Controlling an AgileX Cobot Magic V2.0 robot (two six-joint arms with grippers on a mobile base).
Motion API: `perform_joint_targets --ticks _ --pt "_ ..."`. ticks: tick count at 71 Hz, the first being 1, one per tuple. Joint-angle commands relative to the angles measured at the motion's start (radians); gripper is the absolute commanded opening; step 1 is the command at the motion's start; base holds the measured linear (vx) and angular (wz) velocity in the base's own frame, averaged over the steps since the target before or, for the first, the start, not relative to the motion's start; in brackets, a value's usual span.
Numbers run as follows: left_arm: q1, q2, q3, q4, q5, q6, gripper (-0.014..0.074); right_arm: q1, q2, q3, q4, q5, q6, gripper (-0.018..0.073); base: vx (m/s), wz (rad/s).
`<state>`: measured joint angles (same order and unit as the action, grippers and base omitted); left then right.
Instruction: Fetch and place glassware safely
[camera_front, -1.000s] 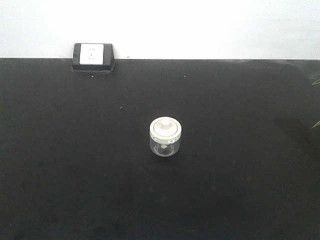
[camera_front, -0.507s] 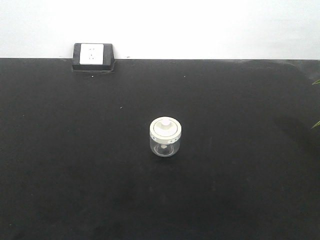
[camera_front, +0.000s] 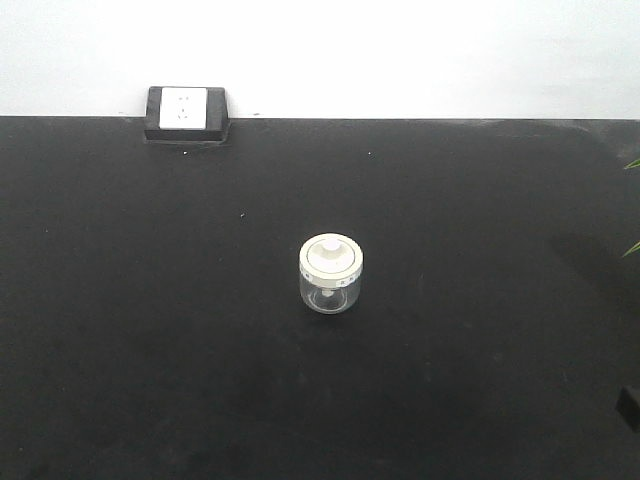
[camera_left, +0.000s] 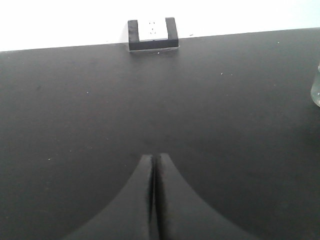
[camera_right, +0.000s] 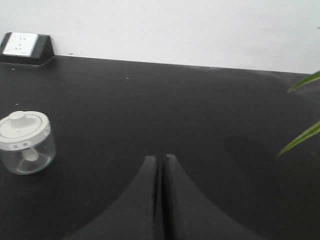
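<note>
Upright on the black table (camera_front: 150, 300), the glassware (camera_front: 331, 274) sits untouched; left gripper (camera_left: 154, 165) and right gripper (camera_right: 160, 162) both have jaws pressed together, holding nothing

**My left jaws closed above the dark table**

My left gripper (camera_left: 154, 162) sits low in view, its two fingers pressed together with only a thin seam between them. The black table (camera_left: 100, 110) stretches ahead to a white wall. A socket block (camera_left: 152, 35) stands at the far edge. At the right border, a sliver of clear glass jar (camera_left: 316, 87) shows.
</note>
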<state>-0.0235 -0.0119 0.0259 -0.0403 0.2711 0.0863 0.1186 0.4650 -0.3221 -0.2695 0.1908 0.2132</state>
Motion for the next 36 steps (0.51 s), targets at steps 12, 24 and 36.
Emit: perform_joint_targets --ticks 12,24,36 --pt "0.001 -0.012 0.031 -0.006 -0.067 -0.002 -0.0007 -0.133 -0.009 -0.026 0.089 -0.096 -0.075 -0.0003 0.0 0.0" --pt "0.001 -0.012 0.031 -0.006 -0.067 -0.002 -0.0007 -0.148 -0.063 -0.013 0.085 -0.101 -0.075 -0.0003 0.0 0.0" --pt "0.001 -0.012 0.031 -0.006 -0.067 -0.002 -0.0007 -0.154 -0.133 0.104 0.086 -0.156 -0.071 -0.0003 0.0 0.0"
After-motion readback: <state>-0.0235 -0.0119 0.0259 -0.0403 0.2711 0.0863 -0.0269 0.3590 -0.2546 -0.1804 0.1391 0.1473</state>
